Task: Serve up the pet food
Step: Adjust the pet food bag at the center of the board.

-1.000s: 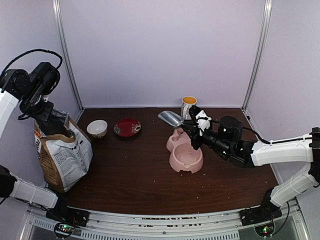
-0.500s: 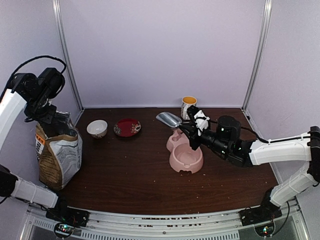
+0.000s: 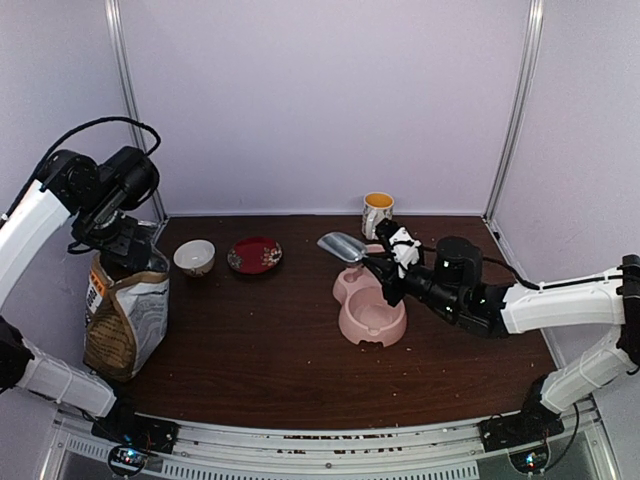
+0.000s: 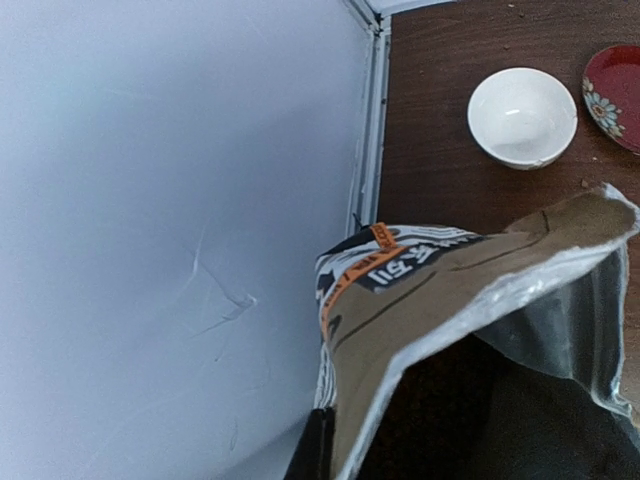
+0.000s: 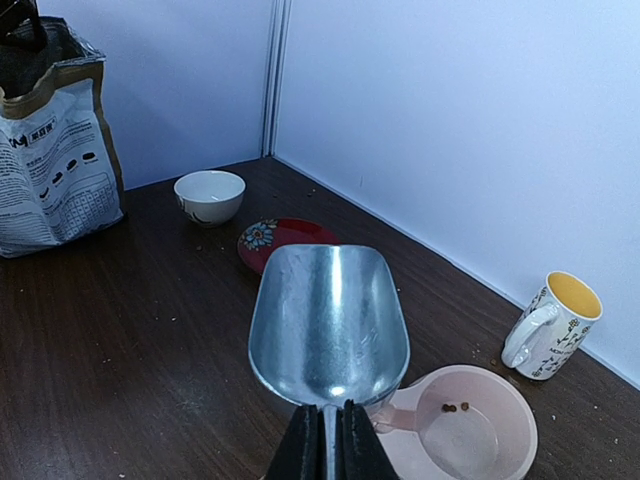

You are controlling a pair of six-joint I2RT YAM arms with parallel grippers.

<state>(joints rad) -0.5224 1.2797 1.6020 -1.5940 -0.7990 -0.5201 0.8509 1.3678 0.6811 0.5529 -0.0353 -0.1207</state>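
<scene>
Dark brown wood forms the surface (image 3: 260, 350), closed in by pale lilac walls. You can see the pet food (image 5: 455, 407) only as a few brown pellets in one basin of the pink double dish (image 5: 525, 410), which the lower border of the right wrist view cuts off. The paper bag (image 3: 125, 320) stands at the left edge, and its open mouth shows only shadow, so you cannot tell its contents. Your left claw (image 3: 128, 248) is clenched on the bag's upper rim, with its fingers almost fully hidden. Your right claw (image 5: 322, 430) grasps the handle of the metal scoop (image 5: 328, 320), which shows bare metal inside and is held above the dish. Behind them stand a white bowl (image 3: 194, 256), a red saucer (image 3: 254, 254) and a mug (image 3: 377, 212).
</scene>
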